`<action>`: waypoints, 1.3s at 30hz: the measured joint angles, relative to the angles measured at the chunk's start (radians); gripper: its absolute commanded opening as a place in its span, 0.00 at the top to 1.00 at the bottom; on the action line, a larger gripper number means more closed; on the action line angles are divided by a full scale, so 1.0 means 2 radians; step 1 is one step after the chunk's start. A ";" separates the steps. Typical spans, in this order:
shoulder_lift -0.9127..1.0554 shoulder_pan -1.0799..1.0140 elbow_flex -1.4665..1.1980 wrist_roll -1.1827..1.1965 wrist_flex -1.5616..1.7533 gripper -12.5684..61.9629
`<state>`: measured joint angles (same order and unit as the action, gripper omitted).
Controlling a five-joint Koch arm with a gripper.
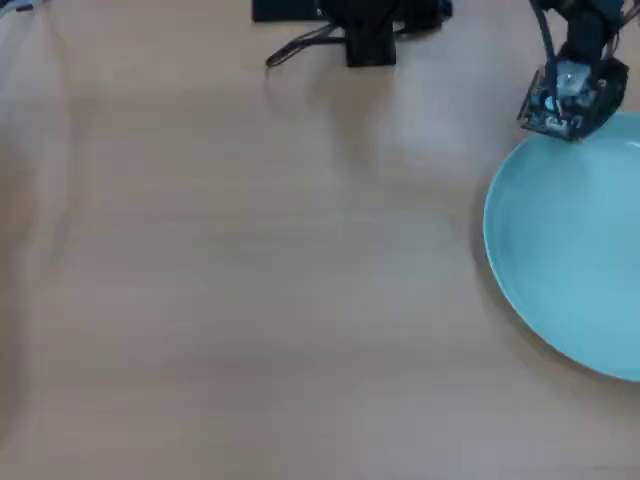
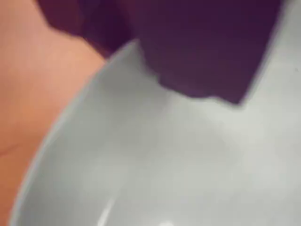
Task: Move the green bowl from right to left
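The green bowl [image 2: 155, 169] is being overlapped at its rim by the dark gripper [image 2: 202, 70] (blurred), with table [image 2: 33, 94] beside.

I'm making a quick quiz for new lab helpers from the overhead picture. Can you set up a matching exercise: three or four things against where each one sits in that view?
Things:
1. green bowl
2. gripper
3. black stand with cables
4. table

Places in the overhead view:
A. top edge, near the middle
B. right side, cut off by the picture's edge
C. fills most of the picture, light wood
D. top right, at the bowl's far rim

Pairs: 1-B, 2-D, 3-A, 4-C
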<state>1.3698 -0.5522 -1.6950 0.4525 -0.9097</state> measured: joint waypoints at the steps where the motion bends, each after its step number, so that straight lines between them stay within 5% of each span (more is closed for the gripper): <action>1: 0.000 0.000 -0.003 0.000 0.002 0.93; 4: 0.000 0.000 -0.004 0.000 0.002 0.88; 10: -0.001 0.002 -0.005 -0.007 -0.020 0.41; 13: 0.000 0.000 -0.005 -0.008 -0.066 0.27; 29: 0.140 -0.106 0.044 -0.049 -0.207 0.25; 39: 0.219 -0.292 0.047 -0.176 -0.214 0.25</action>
<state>1.8086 -1.1367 -1.6015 0.0997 -1.3376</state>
